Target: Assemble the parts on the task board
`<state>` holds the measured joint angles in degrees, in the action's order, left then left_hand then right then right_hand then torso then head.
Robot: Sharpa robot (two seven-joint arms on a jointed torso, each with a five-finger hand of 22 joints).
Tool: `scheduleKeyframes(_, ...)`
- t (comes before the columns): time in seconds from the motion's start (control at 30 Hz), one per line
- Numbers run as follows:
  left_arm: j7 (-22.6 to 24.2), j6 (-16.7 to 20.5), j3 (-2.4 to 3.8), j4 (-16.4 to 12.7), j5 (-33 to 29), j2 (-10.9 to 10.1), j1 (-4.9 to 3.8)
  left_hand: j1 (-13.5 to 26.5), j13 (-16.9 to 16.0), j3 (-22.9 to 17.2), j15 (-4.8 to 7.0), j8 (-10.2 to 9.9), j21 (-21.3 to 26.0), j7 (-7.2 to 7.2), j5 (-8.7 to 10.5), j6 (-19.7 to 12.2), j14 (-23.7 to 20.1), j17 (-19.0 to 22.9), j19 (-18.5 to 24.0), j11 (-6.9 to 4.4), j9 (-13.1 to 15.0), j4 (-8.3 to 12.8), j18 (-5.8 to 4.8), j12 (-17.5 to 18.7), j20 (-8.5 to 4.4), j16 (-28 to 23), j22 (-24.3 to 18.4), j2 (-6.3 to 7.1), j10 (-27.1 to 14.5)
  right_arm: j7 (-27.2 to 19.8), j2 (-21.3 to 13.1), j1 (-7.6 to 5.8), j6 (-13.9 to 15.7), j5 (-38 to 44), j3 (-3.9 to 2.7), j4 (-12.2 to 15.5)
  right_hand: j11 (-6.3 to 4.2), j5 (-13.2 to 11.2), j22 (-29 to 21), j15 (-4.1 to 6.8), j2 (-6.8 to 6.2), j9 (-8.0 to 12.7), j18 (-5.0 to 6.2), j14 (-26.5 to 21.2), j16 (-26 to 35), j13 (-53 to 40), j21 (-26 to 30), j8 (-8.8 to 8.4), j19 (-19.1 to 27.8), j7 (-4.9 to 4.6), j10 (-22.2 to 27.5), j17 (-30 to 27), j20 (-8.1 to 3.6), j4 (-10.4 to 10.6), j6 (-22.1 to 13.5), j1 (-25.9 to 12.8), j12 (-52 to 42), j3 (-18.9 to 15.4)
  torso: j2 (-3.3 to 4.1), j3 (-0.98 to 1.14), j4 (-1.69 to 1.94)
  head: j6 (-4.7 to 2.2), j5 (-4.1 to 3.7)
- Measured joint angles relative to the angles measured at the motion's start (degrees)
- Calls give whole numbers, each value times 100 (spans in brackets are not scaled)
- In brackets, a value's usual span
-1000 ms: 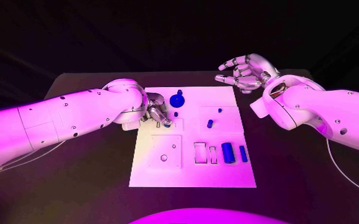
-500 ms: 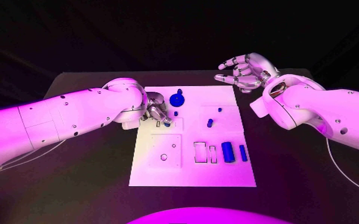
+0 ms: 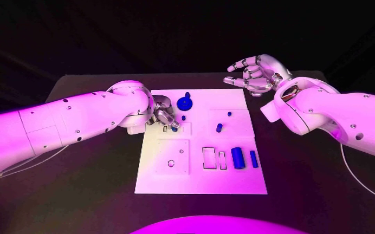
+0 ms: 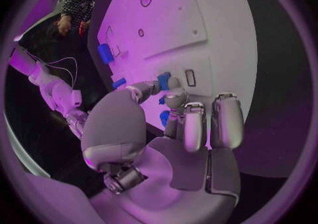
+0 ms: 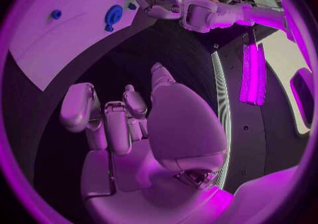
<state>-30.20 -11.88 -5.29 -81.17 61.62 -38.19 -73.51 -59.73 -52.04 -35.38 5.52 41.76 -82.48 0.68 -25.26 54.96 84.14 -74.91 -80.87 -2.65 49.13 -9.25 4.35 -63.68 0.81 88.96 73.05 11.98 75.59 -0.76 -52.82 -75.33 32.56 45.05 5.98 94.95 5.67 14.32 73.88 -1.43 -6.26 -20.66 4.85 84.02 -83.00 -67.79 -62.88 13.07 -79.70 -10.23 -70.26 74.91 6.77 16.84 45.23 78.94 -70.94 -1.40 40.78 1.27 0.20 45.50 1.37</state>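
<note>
Head view: left hand [image 3: 162, 114] over the task board [image 3: 201, 182], at its 11 o'clock corner. Right hand [image 3: 254, 77] hangs released off the 1 o'clock corner.

Left wrist view: fingertips [image 4: 174, 83] pinch a small blue part [image 4: 163, 80].

Right wrist view: fingers loosely curled, empty.

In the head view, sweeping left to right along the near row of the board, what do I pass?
Small oval hole → wide rectangular slot → narrow slot → thick blue cylinder → thin blue bar.

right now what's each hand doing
Left hand: pinching a small blue part over the white board.
Right hand: open, holding nothing, hovering off the board's far right corner.
</note>
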Motion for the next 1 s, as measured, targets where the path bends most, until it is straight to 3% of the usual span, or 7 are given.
scheduleKeyframes(0.47,0,-21,-8,6,38,-4,7,29,-29,623,0,-89,0,-27,151,65,0,0,0,0,-3,-337,1,0,0,0,11,30,-1,-6,-4,0,9,29,0,6,0,0,0,0,0,0,0,0,0,0,0,0,0,0,0,0,0,0,0,0,0,0,-2,1,1,11,-4)
scheduleKeyframes(0.6,0,-27,-8,12,54,-5,8,24,-28,825,0,-112,0,-28,538,65,0,0,-11,0,-3,-490,0,0,-11,0,24,26,-1,-7,-3,1,9,40,1,6,0,0,0,0,0,0,0,0,0,-6,0,0,0,0,0,0,0,0,0,0,0,0,-3,-1,2,11,-5)
scheduleKeyframes(0.87,2,-28,-10,0,96,-30,12,14,-42,1082,0,-146,0,-8,801,87,0,0,-21,0,-3,-736,0,-18,-21,0,27,-2,-1,-11,1,6,10,91,1,1,0,31,0,0,0,0,0,0,0,-8,0,0,0,0,0,-1,0,0,0,0,0,0,-2,-1,1,0,-5)
scheduleKeyframes(1.0,8,-22,-7,-26,109,-63,16,137,-44,1262,-1,-166,0,13,1169,108,0,0,-21,0,-3,-754,0,-18,-21,0,27,-120,-1,-12,3,13,11,111,2,-3,0,31,0,0,0,-1,0,0,0,-8,0,0,0,0,0,-1,0,0,0,0,0,0,-2,-3,-1,-9,-3)
